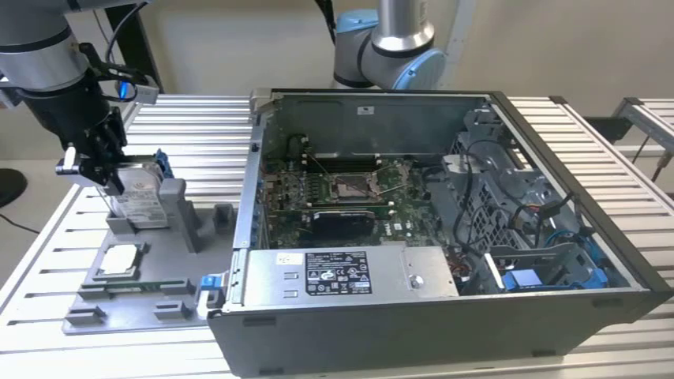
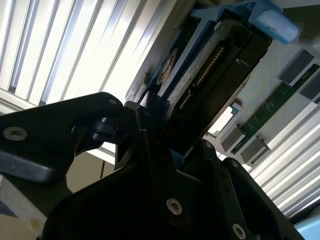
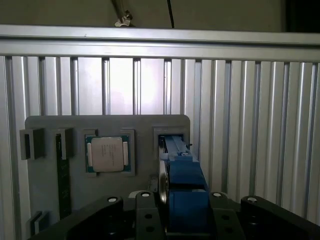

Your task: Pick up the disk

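On the exterior view's left, near the table's (image 1: 95,359) edge, the gripper (image 1: 102,175) is closed tight on the disk (image 1: 139,197). The disk stands up on its thin side at the far end of the grey tray (image 1: 169,272). Its bottom seems to sit in a slot there. A small square chip (image 1: 118,260) lies around the tray's middle, on its left side. The open computer box (image 1: 421,332) is on the right.
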Robot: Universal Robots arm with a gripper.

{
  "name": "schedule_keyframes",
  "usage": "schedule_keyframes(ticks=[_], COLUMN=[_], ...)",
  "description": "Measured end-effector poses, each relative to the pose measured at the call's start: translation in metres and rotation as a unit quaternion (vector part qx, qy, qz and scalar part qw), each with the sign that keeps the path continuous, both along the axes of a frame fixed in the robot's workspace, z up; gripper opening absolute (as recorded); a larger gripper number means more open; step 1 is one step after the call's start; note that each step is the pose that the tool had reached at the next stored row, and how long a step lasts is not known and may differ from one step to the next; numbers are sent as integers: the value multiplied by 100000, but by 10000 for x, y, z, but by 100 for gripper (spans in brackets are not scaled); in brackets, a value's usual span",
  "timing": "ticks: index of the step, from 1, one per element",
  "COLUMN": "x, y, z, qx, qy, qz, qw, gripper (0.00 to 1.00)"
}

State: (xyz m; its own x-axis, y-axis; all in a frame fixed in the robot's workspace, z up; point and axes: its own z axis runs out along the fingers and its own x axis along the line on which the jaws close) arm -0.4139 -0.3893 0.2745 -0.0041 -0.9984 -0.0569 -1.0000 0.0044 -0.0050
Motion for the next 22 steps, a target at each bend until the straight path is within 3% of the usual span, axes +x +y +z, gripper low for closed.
schedule_keyframes(ticks=[10, 22], x=[0, 0], y=[-1, -1], z=[59, 35], qx=[-23, -120], qy=[2, -25], qz=[6, 8], qw=[100000, 100000], gripper=[0, 0])
